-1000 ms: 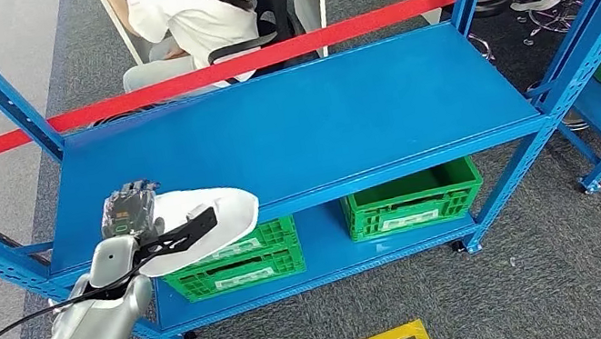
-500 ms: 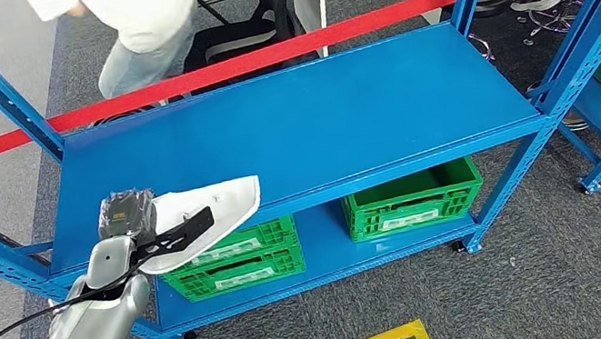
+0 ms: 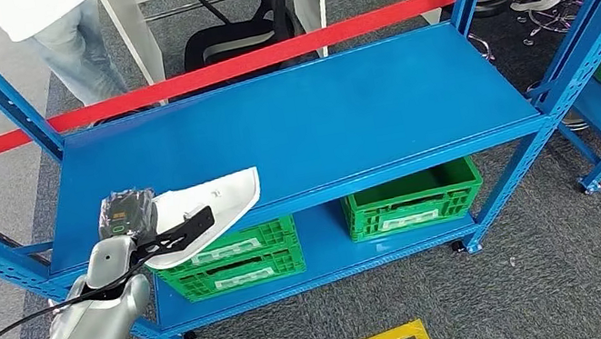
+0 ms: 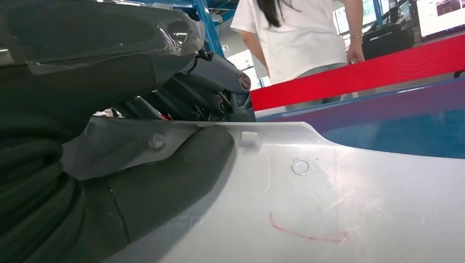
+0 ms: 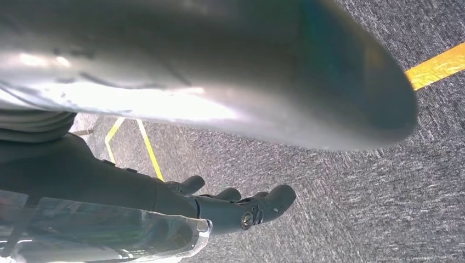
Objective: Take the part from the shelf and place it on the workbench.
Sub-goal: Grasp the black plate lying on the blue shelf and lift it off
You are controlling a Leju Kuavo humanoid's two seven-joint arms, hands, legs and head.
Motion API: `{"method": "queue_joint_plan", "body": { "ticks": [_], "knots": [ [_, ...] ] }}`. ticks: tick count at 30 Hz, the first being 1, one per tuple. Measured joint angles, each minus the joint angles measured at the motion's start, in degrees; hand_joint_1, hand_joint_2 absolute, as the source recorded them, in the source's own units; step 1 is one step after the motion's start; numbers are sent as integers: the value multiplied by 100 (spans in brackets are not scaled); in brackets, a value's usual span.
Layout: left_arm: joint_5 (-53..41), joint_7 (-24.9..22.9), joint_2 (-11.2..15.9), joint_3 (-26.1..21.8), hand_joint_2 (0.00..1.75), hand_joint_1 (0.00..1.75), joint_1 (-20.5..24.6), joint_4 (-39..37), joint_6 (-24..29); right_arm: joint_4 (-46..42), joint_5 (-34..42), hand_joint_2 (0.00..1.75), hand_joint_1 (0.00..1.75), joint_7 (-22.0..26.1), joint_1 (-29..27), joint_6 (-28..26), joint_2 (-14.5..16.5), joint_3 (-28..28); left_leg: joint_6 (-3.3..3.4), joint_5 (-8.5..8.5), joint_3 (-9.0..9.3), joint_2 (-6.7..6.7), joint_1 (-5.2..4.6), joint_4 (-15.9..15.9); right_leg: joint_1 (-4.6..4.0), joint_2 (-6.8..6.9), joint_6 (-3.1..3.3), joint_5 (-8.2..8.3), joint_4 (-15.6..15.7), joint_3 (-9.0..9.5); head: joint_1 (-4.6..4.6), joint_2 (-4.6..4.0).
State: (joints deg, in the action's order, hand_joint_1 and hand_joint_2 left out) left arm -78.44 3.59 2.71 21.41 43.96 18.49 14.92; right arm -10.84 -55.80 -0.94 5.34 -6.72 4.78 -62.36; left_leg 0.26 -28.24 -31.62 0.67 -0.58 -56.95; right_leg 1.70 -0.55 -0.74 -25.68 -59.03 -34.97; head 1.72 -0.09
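Head view, left hand: the left hand [image 3: 127, 215] is gripping the white part [image 3: 209, 208] at its near end, over the front left corner of the blue shelf [image 3: 298, 124].
Head view, part: it is sitting much as it did half a second ago, its far tip a touch higher than a second ago, and jutting out past the shelf's front edge above a green crate [image 3: 233, 259].
Head view, person: the person [image 3: 57, 30] behind the red tape [image 3: 294, 41] is standing further left now, away from the black chair [image 3: 231, 24] they were sitting in a second ago.
Left wrist view: the thumb [image 4: 164, 175] is pressing flat on the part's white surface [image 4: 329, 208], dark fingers [image 4: 214, 82] reaching over its edge.
Right wrist view: the right hand [image 5: 230, 208] is hanging over grey carpet [image 5: 340, 192] with yellow tape lines [image 5: 438, 66], fingers loosely apart and holding nothing.
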Motion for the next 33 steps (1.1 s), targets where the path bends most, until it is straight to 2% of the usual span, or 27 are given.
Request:
{"method": "queue_joint_plan", "body": {
  "ticks": [6,9,12,15,18,20,22,28,33],
  "knots": [
    [74,93,2,-56,175,175,-5,0,61,0,-12,0,0,0,0,-2,-4,0,0,0,0,0,0,0,0,0,0,0,0,0,1,0],
    [395,424,-4,-151,175,175,-15,4,102,0,-10,0,0,1,0,-1,-5,0,0,0,0,0,0,0,0,0,0,0,0,-2,1,0],
    [1398,1497,-47,-493,175,175,-41,57,-4,0,8,0,0,21,-2,13,-4,0,0,0,-2,-1,0,-1,0,0,0,0,0,-4,-1,0],
    [2563,2711,-149,-979,175,175,-105,221,-365,0,28,0,0,58,-3,29,-3,-3,0,0,-3,-1,0,-1,0,-1,0,0,0,-6,0,0],
    [3959,3489,-260,-1293,175,175,-345,748,-826,0,42,0,0,75,-8,27,-3,-16,1,-2,-3,-3,-1,-1,1,-3,0,0,0,-7,0,0],
    [4908,3616,-294,-1255,175,175,-580,1299,-956,0,49,0,0,77,-9,19,-3,-31,1,-5,-4,-3,-1,-1,1,-3,-1,-1,0,-8,1,0],
    [5415,3644,-311,-1159,175,175,-763,1765,-976,0,54,0,0,77,-8,16,-3,-40,2,-7,-6,-3,-1,-1,1,-3,-1,-2,1,-8,0,0],
    [5609,3647,-319,-1021,175,175,-1040,2487,-992,0,56,0,0,77,-7,15,-1,-45,3,-8,-5,-3,0,-1,0,-3,-1,-1,1,-7,1,0],
    [6351,3647,-256,-811,175,175,-1402,3359,-938,0,62,0,0,61,-9,-9,-1,-55,2,-8,-5,-3,0,-1,0,-4,-1,-1,1,-7,1,0]
  ]
}}
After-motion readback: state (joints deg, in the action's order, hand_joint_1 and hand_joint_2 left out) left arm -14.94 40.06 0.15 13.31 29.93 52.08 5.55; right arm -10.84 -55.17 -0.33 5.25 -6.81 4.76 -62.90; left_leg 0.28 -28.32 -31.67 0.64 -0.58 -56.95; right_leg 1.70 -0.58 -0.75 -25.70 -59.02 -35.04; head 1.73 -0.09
